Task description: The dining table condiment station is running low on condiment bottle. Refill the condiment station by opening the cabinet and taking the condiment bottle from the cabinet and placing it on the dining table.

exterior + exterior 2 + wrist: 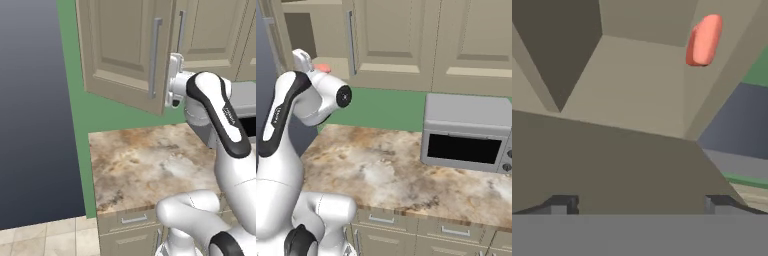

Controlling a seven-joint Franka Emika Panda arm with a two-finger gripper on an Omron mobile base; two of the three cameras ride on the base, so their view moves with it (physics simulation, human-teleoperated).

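The cabinet's left door [125, 50] stands swung out, its silver bar handle [156, 57] facing me. My hand [303, 60] is raised at the open cupboard [301, 30], just past the door's edge [174, 75]. In the hand view the gripper [642, 204] is open, with nothing between its fingertips [562, 204]; it looks in along the beige shelf [632, 85]. The stretch of shelf in view holds a pink oval lump. The condiment bottle is hidden or out of view. The dining table is out of view.
A flat pink oval lump [703, 40] lies on the shelf near its right side [323, 67]. Below is a marble counter [145, 165] with a grey microwave [466, 132] on the right. Closed cupboard doors [406, 40] continue rightwards; drawers [134, 219] sit under the counter.
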